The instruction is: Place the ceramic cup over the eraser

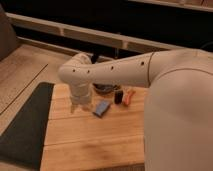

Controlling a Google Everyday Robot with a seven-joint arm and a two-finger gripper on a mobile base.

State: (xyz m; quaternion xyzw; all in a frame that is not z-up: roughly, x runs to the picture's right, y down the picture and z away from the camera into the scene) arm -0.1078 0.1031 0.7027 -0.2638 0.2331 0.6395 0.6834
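Observation:
The eraser is a small black block standing upright on the wooden table, right of centre. My gripper hangs from the white arm and points down at the tabletop, a hand's width left of the eraser. Its two pale fingers stand apart, so it is open, and I see nothing gripped between them. The ceramic cup is hidden from view; the wrist and forearm cover the table around and behind the gripper.
A flat blue block lies between gripper and eraser. An orange object lies just right of the eraser. A dark bowl sits behind them, partly under the forearm. A black mat lies left of the table. My white body fills the right.

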